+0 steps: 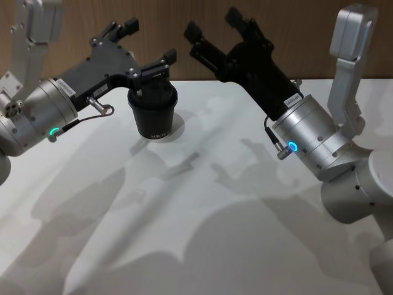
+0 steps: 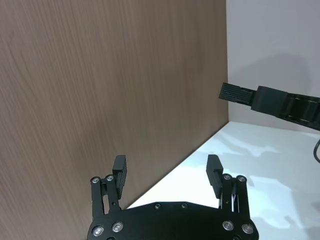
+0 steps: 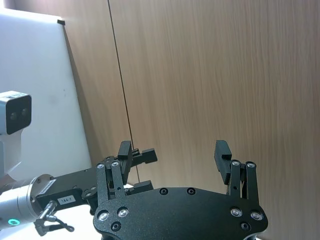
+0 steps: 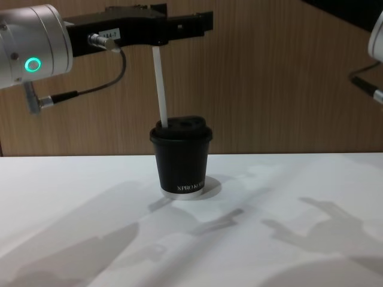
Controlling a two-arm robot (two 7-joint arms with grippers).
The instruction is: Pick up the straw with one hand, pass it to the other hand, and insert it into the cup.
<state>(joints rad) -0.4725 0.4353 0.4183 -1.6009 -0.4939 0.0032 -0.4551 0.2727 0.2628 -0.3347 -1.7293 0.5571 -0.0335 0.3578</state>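
The straw [image 4: 159, 84] stands in the cup [image 4: 182, 161]. Its bottom end goes into the hole in the lid, and it leans a little toward the robot's left. So I think the putting-in step is done, or very nearly.

The left gripper [image 1: 147, 44] hangs right above the cup. Its fingers are spread wide, with nothing between them. In the chest view the top of the straw seems to touch the underside of this gripper, but I cannot be sure, because one may just be in front of the other. The right gripper [image 1: 214, 24] is up high, in front of the cup and to its right. It is wide open too and holds nothing.

The next move should be to lift the left gripper straight up from the cup, slowly, so that it does not bump the straw or tip the cup.

The straw is thin, straight and white, and looks like light plastic. The cup is small, black and round, with a domed black lid, white letters low on its side and a thin white ring at the bottom. It sits on a smooth white table [image 4: 72, 239]. Behind the cup is a brown wooden wall [image 4: 269, 89].
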